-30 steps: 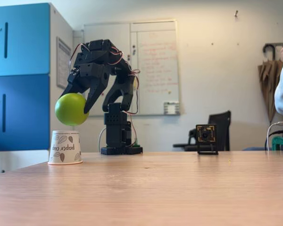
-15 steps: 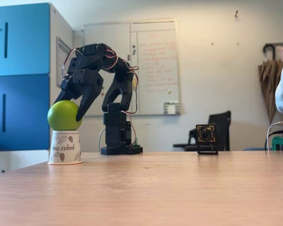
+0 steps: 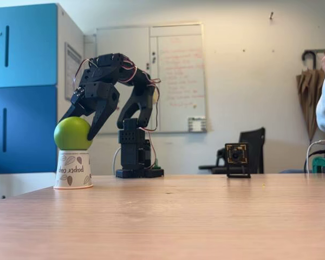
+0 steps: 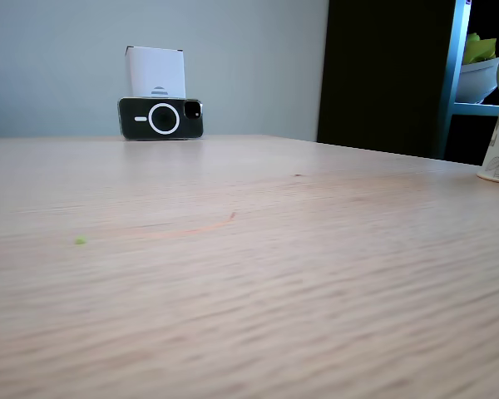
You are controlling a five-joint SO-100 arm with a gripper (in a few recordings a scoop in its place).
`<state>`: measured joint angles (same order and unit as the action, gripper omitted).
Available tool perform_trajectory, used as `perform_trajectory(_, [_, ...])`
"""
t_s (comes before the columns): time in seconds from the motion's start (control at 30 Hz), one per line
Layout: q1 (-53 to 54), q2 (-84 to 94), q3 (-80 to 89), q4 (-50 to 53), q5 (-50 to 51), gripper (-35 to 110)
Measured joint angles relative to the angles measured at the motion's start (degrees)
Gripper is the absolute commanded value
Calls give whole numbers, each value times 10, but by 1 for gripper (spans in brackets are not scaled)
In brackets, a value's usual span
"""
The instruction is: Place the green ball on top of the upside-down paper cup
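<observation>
Beneath the gripper, the green ball now rests on the upside-down paper cup, lowered from above; fingers are opening to release it

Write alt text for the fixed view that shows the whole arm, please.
A green ball sits on an upside-down paper cup at the left of a wooden table, with the black arm's gripper around it from above. Behind stand blue cabinets, a whiteboard and a small camera.
</observation>
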<state>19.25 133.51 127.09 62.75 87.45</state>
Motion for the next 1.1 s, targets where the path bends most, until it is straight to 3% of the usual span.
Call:
perform_trajectory(0.23, [0, 125, 6, -88, -4, 44])
perform_trajectory(0.47, [-49, 271, 11, -125, -5, 20])
perform_trajectory(0.63, [-120, 372, 22, -35, 11, 0])
perform_trajectory(0.9, [-193, 481, 142, 157, 35, 0])
perform_trajectory(1.1, [-210, 495, 291, 147, 35, 0])
